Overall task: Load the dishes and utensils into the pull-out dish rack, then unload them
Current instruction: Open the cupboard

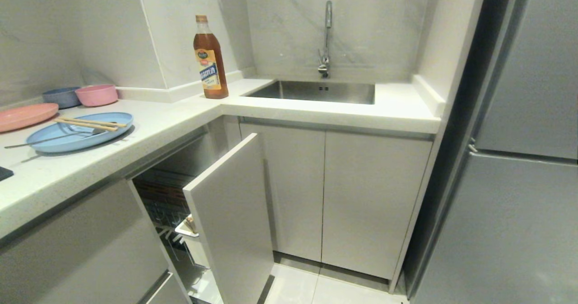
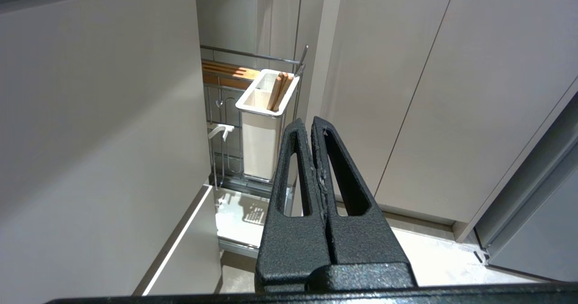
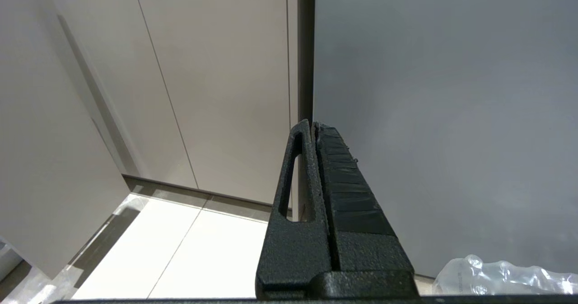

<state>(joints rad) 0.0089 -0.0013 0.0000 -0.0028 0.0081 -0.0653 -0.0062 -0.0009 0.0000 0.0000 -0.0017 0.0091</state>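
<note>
though the oil bottle [image 1: 210,60] wears a label — writing unreadable — both the left end effector [image 2: 310,125] and the right end effector [image 3: 312,128] sit closed, empty.

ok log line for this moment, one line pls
rack: pulled out | blue plate: on counter, chopsticks and spoon on it | left tool: shut, empty, parked low | right tool: shut, empty, parked

Light-blue plate [image 1: 79,132] flat on the table left of the sink [image 1: 311,91]; light-wood chopsticks [image 1: 86,123] and slim grey spoon [image 1: 49,139] across it. Pull-out dish rack [image 2: 253,128] drawn out below, more wooden sticks upright in its white utensil box [image 2: 264,128].
</note>
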